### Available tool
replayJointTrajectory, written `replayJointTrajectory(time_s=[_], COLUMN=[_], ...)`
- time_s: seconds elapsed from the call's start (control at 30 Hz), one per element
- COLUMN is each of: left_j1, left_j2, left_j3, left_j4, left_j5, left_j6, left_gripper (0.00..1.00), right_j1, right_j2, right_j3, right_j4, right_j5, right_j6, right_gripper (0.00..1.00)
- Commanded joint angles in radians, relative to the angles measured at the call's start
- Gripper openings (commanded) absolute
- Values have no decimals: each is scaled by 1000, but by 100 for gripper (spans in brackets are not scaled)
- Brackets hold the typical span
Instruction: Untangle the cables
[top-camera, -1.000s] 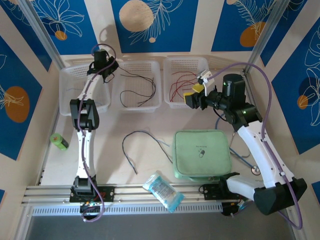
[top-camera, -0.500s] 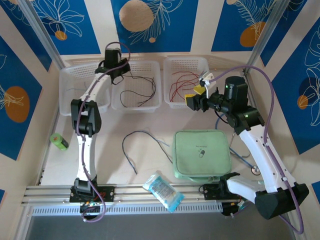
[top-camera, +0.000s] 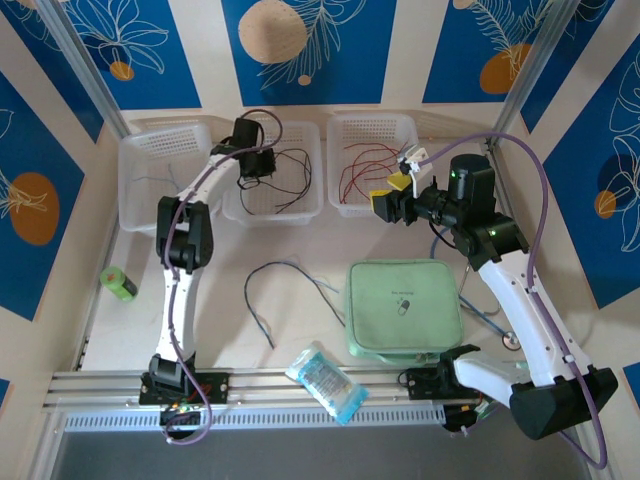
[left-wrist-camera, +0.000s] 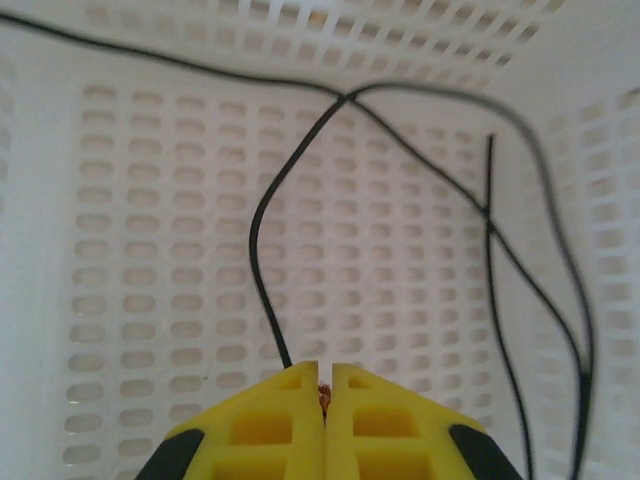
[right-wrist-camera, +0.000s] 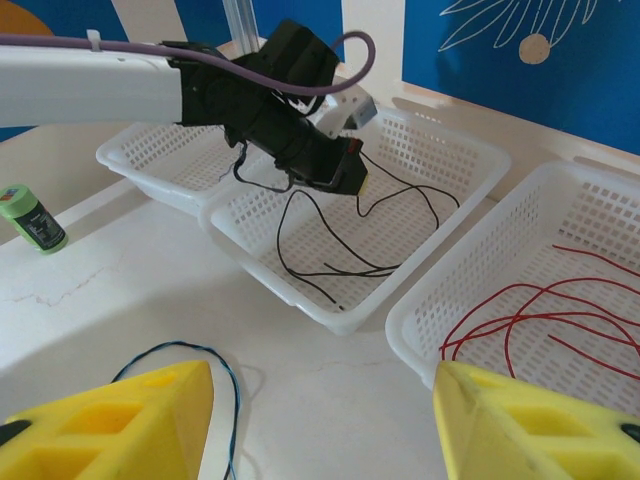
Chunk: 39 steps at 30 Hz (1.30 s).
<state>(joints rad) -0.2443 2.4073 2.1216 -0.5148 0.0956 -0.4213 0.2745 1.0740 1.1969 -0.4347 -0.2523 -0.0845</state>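
Sorting by colour seems to be the plan here, judging by what lies where. Far left on the table (top-camera: 220, 330) stands a green bottle (top-camera: 120, 284), its label too small to read. Behind it the left basket (top-camera: 135, 150) holds a faint thin strand whose colour cannot be told.

The left gripper (left-wrist-camera: 323, 372) hangs inside the middle basket (top-camera: 300, 215). Its yellow fingers (left-wrist-camera: 270, 425) are pressed together on the end of a black cable (left-wrist-camera: 262, 200), which runs straight into the seam between them. The cable loops away over the basket floor and crosses another dark strand near the far wall. The likely reason for the pinch is to lay this cable in with its own colour, or to draw it free of that crossing (which of the two cannot be told).

In front of the baskets a blue-grey cable (top-camera: 262, 290) curls loose on the table, well apart from the rest and probably next in line. A clear packet (top-camera: 325, 380) lies at the near edge, its print unreadable.

The right basket (top-camera: 340, 125) holds the red cables (top-camera: 365, 165). The right gripper (top-camera: 388, 200) hovers at its near rim with fingers spread wide and nothing between them, apparently waiting. Below it sits a green pouch (top-camera: 405, 305), whose small mark is illegible.
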Motion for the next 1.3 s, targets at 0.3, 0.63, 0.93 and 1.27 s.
replayJointTrajectory(time_s=[0.3, 0.63, 0.93, 1.27], left_j1=[1, 2, 2, -2], left_j2=[27, -94, -272, -593], left_j3=[101, 171, 92, -305], left_j4=[-99, -169, -207, -144], left_j5=[-1, -55, -77, 36], left_j6=[13, 39, 68, 74], left_gripper=[21, 53, 68, 65], right_j1=[2, 8, 111, 288], right_j2=[-34, -54, -30, 92], right_j3=[-13, -45, -101, -146], right_j4=[-4, 0, -35, -66], right_j5=[-21, -23, 41, 185], right_j6=[13, 19, 52, 73], right_gripper=[60, 60, 60, 57])
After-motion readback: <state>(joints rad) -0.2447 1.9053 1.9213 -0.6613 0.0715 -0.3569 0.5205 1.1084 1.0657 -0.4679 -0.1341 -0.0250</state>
